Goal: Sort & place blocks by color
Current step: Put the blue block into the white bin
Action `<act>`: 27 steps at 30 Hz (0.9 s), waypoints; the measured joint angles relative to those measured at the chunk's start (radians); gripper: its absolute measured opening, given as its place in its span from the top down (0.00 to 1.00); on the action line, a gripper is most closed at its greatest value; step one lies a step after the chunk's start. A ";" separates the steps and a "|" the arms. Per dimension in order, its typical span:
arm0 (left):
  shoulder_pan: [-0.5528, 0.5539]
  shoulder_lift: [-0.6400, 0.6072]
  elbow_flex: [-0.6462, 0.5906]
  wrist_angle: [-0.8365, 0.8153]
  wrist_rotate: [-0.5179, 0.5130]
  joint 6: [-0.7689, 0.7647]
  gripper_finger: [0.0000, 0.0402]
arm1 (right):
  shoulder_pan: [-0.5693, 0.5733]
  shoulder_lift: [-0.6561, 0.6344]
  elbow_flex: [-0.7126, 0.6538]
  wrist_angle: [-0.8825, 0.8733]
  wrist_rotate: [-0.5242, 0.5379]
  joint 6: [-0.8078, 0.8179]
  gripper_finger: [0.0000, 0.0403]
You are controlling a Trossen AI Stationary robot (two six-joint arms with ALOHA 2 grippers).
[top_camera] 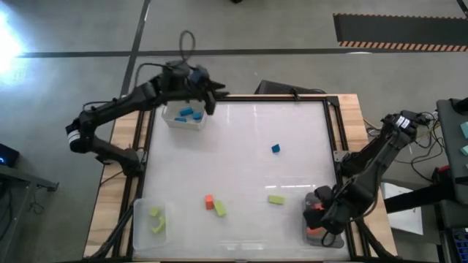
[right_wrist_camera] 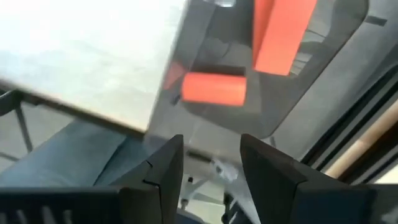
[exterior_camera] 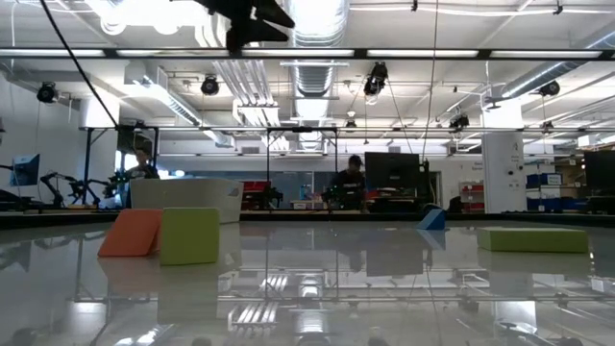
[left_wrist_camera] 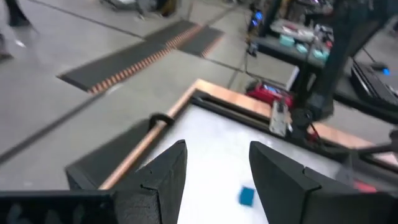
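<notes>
Roughly two thirds sorted, judging by what's in the trays. Blue tray [top_camera: 174, 119] at the far left corner: three blue blocks [top_camera: 188, 113]. Near-left tray [top_camera: 139, 219]: two yellow-green blocks [top_camera: 156, 221]. Near-right tray [top_camera: 313, 235]: two orange blocks [right_wrist_camera: 214, 88]. Still loose on the table [top_camera: 248, 146]: one blue block [top_camera: 276, 148], one orange block [top_camera: 209, 201], two green blocks [top_camera: 276, 199]. Left gripper [left_wrist_camera: 217, 171] above the blue tray, fingers apart, nothing held. Right gripper [right_wrist_camera: 211, 165] over the orange tray, also spread and empty.
</notes>
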 joint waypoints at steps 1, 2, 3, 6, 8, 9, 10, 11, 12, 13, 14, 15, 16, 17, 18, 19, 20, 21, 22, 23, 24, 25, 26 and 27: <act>-0.015 0.016 0.000 0.000 0.000 0.000 0.60 | 0.000 0.000 0.030 -0.024 0.006 -0.010 0.64; -0.032 0.032 0.000 0.001 -0.001 0.000 0.60 | 0.000 0.000 0.061 -0.049 0.016 -0.019 0.64; -0.050 0.050 0.000 0.001 -0.001 0.000 0.60 | 0.000 0.000 0.092 -0.077 0.030 -0.031 0.64; -0.107 0.106 0.000 0.001 -0.002 0.000 0.60 | -0.004 -0.002 0.183 -0.155 0.118 -0.057 0.66; -0.146 0.145 0.000 0.001 -0.027 0.000 0.60 | -0.013 -0.009 0.234 -0.192 0.203 -0.078 0.67; -0.162 0.162 0.000 0.001 -0.035 0.000 0.60 | -0.021 -0.014 0.256 -0.209 0.245 -0.092 0.67; -0.180 0.182 0.000 0.001 -0.040 0.000 0.60 | -0.032 -0.017 0.277 -0.224 0.286 -0.108 0.68; -0.196 0.202 0.000 0.005 -0.045 0.000 0.60 | -0.043 -0.022 0.294 -0.236 0.328 -0.123 0.68; -0.211 0.221 0.000 0.011 -0.048 0.001 0.60 | -0.056 -0.026 0.308 -0.246 0.367 -0.145 0.68; -0.225 0.241 0.000 0.012 -0.048 0.001 0.60 | -0.071 -0.032 0.318 -0.253 0.405 -0.170 0.68; -0.238 0.259 0.000 0.014 -0.048 0.001 0.60 | -0.088 -0.038 0.326 -0.253 0.441 -0.198 0.68; -0.250 0.279 0.000 0.019 -0.048 0.001 0.60 | -0.105 -0.045 0.331 -0.251 0.472 -0.230 0.68; -0.261 0.296 0.000 0.028 -0.047 0.001 0.60 | -0.125 -0.050 0.336 -0.251 0.494 -0.270 0.68; -0.271 0.312 0.000 0.036 -0.047 0.001 0.60 | -0.147 -0.057 0.338 -0.250 0.508 -0.305 0.68; -0.280 0.329 0.000 0.048 -0.047 0.001 0.60 | -0.169 -0.064 0.337 -0.251 0.514 -0.337 0.68; -0.288 0.344 0.000 0.065 -0.047 0.001 0.60 | -0.192 -0.072 0.336 -0.251 0.517 -0.365 0.68; -0.295 0.361 0.001 0.082 -0.047 0.001 0.60 | -0.216 -0.080 0.335 -0.252 0.517 -0.393 0.68; -0.301 0.375 0.001 0.095 -0.047 0.002 0.60 | -0.238 -0.086 0.334 -0.252 0.517 -0.423 0.68; -0.307 0.392 0.001 0.113 -0.047 0.002 0.60 | -0.259 -0.094 0.334 -0.252 0.518 -0.451 0.68; -0.311 0.409 0.001 0.137 -0.047 0.002 0.60 | -0.279 -0.100 0.334 -0.251 0.518 -0.475 0.68; -0.314 0.422 0.001 0.149 -0.047 0.002 0.60 | -0.297 -0.105 0.334 -0.251 0.518 -0.496 0.68; -0.316 0.438 0.001 0.160 -0.046 0.002 0.60 | -0.314 -0.111 0.334 -0.250 0.518 -0.516 0.68; -0.316 0.454 0.001 0.187 -0.045 0.002 0.60 | -0.330 -0.117 0.334 -0.248 0.518 -0.537 0.68; -0.316 0.471 0.002 0.211 -0.045 0.002 0.60 | -0.344 -0.123 0.334 -0.246 0.517 -0.551 0.68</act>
